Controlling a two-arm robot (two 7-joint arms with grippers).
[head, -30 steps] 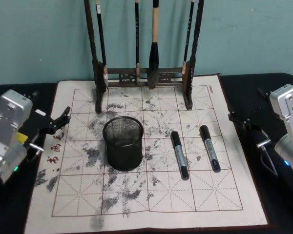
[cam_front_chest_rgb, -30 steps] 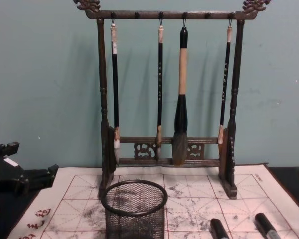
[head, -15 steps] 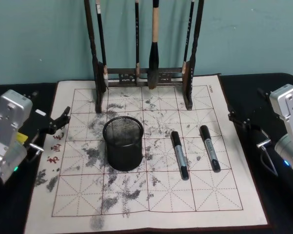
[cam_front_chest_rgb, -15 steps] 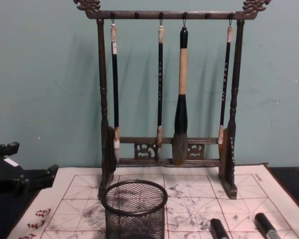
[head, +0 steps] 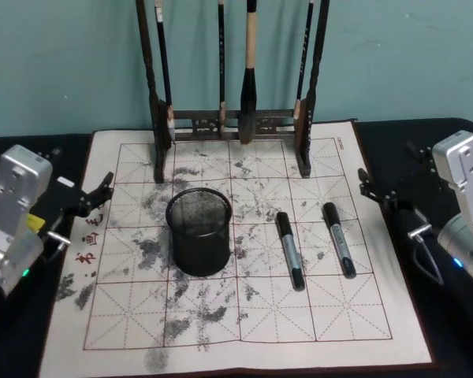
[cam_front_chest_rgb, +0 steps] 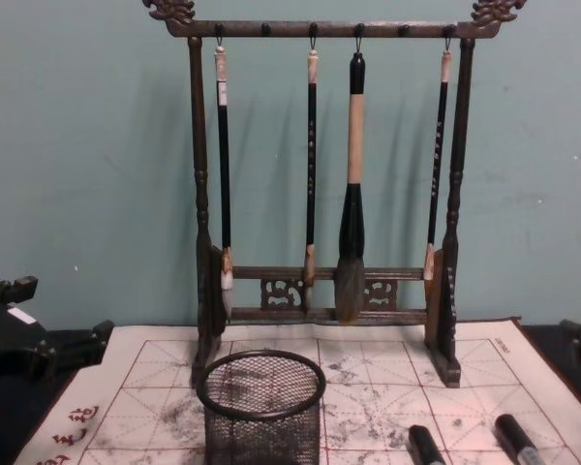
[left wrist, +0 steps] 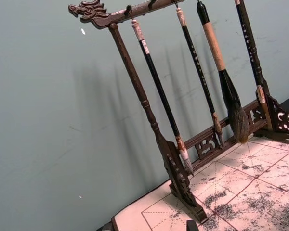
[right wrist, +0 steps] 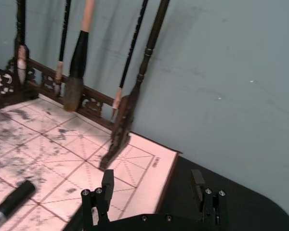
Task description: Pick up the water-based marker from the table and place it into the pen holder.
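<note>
- In the head view I see the inner marker and the outer marker lying whole on the table, right of the pen holder; the chest view catches their ends.
- The right wrist view shows the right gripper with fingers spread, empty.
- The left gripper has its fingers apart too.

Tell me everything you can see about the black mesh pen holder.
The pen holder is a small round cup of black wire mesh with a solid rim. It stands upright on the ink-smudged calligraphy mat, left of centre, in front of the brush rack and apart from it. A marker and a second marker lie to its right, not touching it. Nothing shows inside it.
</note>
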